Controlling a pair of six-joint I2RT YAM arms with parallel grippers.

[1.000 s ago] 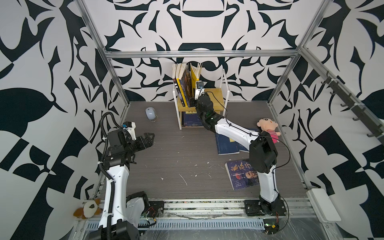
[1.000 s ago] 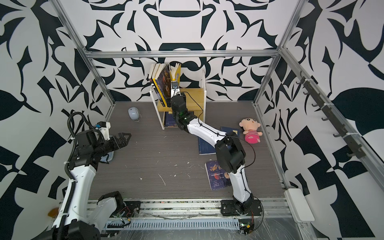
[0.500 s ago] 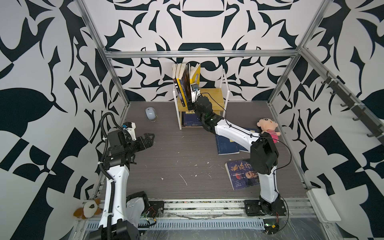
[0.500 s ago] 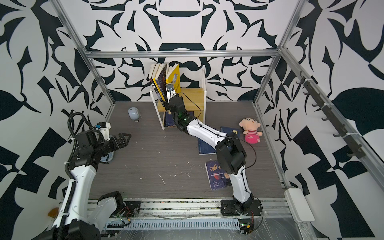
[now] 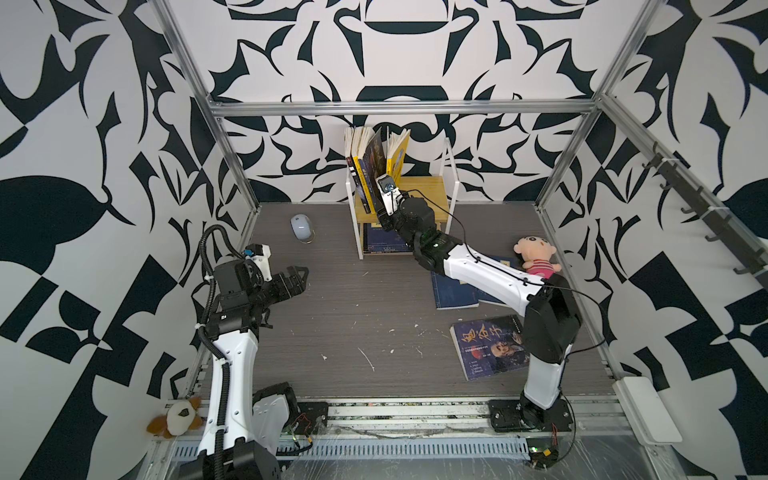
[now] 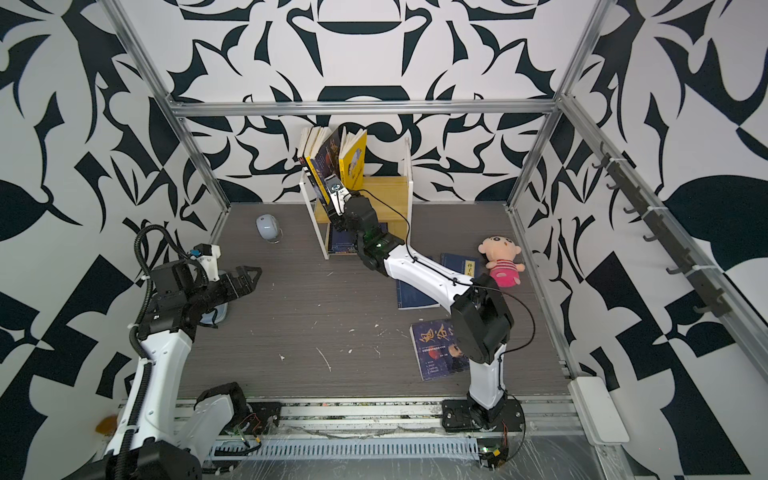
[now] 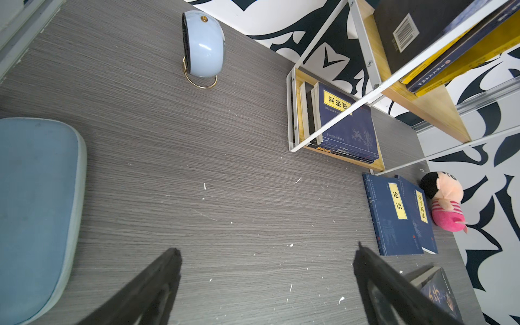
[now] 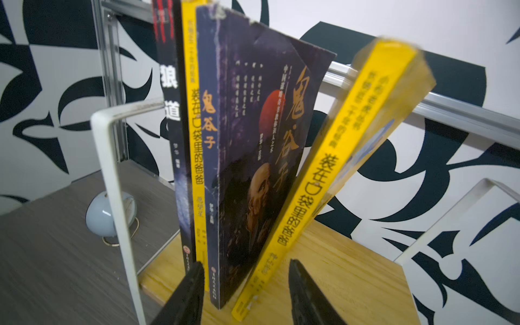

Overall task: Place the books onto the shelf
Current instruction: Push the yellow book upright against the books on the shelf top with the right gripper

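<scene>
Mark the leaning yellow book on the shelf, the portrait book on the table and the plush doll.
leaning yellow book (image 8: 318,183): right wrist view, on its spine.
portrait book (image 5: 485,348): in a top view, on its front cover.
plush doll (image 5: 534,249): in a top view, on its face.

In the right wrist view the leaning yellow book (image 8: 332,174) blurs toward its far end. The black-spined book (image 8: 168,84) and the fingers (image 8: 185,295) of the right gripper (image 8: 246,266) are cut off by the picture's edges. In both top views the right arm (image 5: 490,274) covers part of the navy books (image 5: 453,295) and a corner of the portrait book (image 5: 486,349), and that gripper's tips cannot be made out against the shelved books. In the left wrist view the blue pad (image 7: 36,211) runs out of frame, and the stack on the lower tier of the shelf (image 7: 292,112) is too tightly layered to count.
</scene>
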